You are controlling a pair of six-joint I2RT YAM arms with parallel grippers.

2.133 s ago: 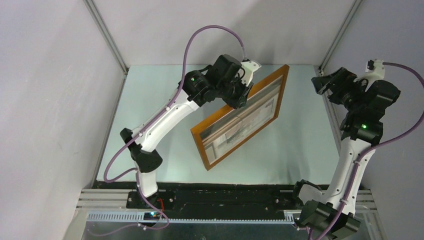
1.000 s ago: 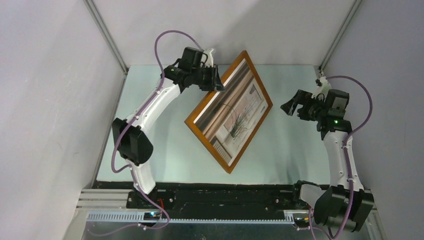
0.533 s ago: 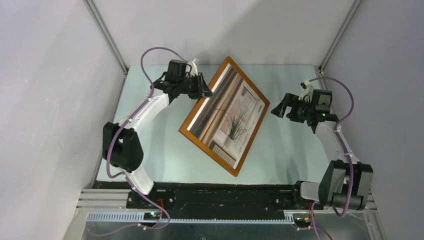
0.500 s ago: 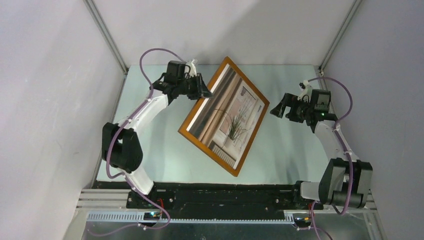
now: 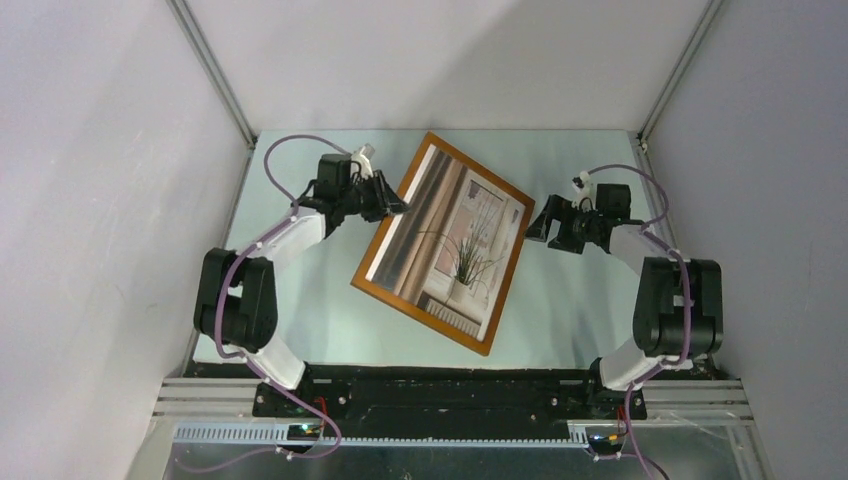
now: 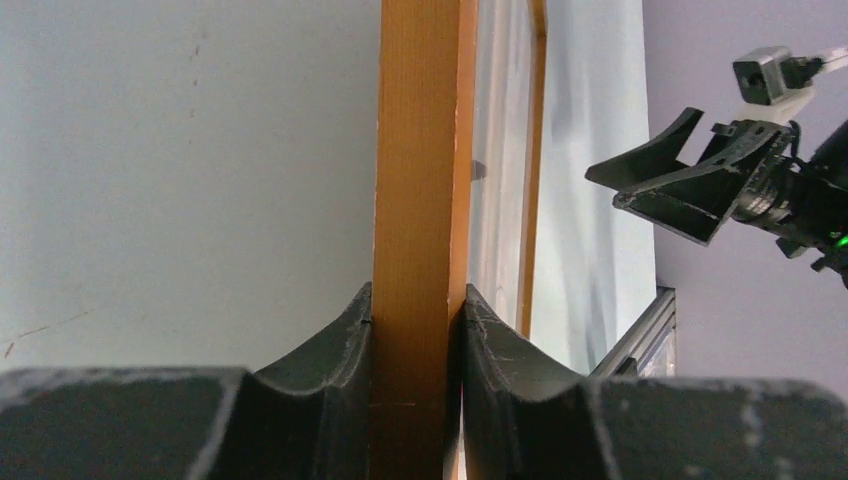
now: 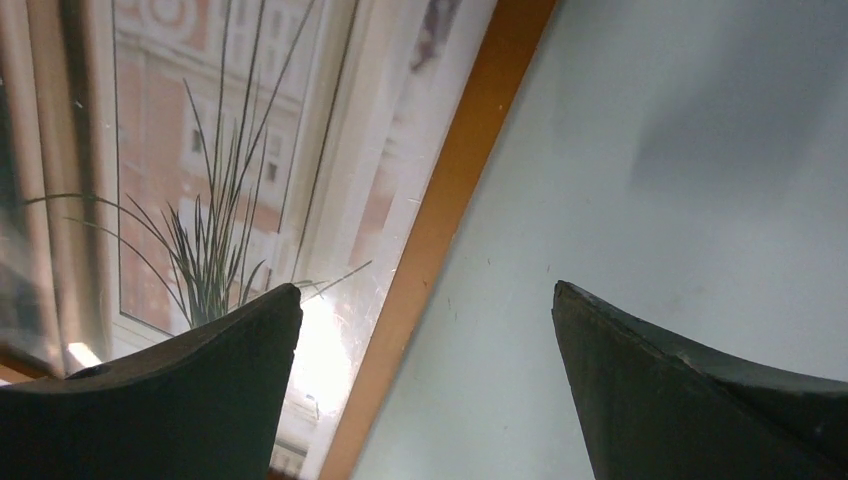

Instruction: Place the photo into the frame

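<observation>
Light-wood moulding is what your left gripper [image 6: 415, 305] is clamped on: both fingers [image 6: 340, 340] press against one long edge of the frame [image 5: 422, 318], one on each face of the wood. From that hand the frame stretches away across the pale table [image 5: 580, 300] toward your right gripper [image 5: 545, 225]. The photo [image 5: 450, 250] sits inside the frame, filling it edge to edge, with the plant and striped curtains facing up. Your right gripper hangs just beside the frame's opposite long edge, jaws spread wide and holding nothing. In its wrist view one finger shows against the photo's glossy face and the other against bare table, with the moulding running between them. The frame does not lie flat but tilts down from your left hand.
</observation>
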